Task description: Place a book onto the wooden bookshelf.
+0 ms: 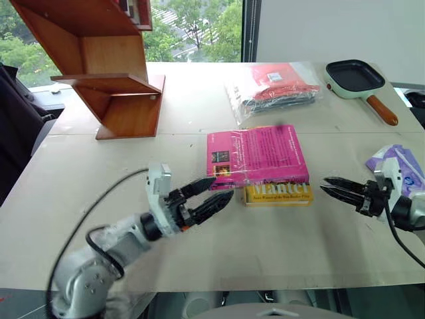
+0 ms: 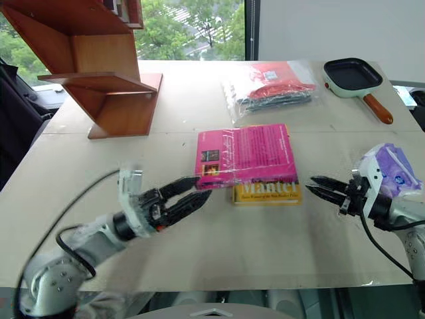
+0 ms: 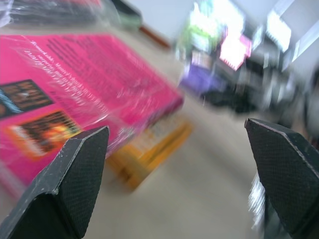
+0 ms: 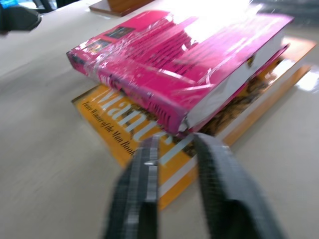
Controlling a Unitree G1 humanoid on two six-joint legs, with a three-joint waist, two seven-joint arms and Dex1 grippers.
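Note:
The pink book (image 1: 259, 154) lies flat in clear wrap on top of a yellow book (image 1: 279, 194) in the middle of the table. My left gripper (image 1: 221, 187) is open, its tips just off the pink book's near left corner, not touching it. In the left wrist view its wide-spread fingers (image 3: 75, 184) have only the books' near right corners and bare table between them. My right gripper (image 1: 324, 185) hangs a little to the right of the yellow book, its fingers (image 4: 144, 189) slightly apart with nothing between them, pointing at the pink book's (image 4: 164, 55) spine end. The wooden bookshelf (image 1: 113, 73) stands at the far left.
A clear bag of red and dark items (image 1: 279, 86) lies behind the books. A pale green pan with a wooden handle (image 1: 355, 76) is at the far right. A purple and white packet (image 1: 398, 166) sits by my right wrist.

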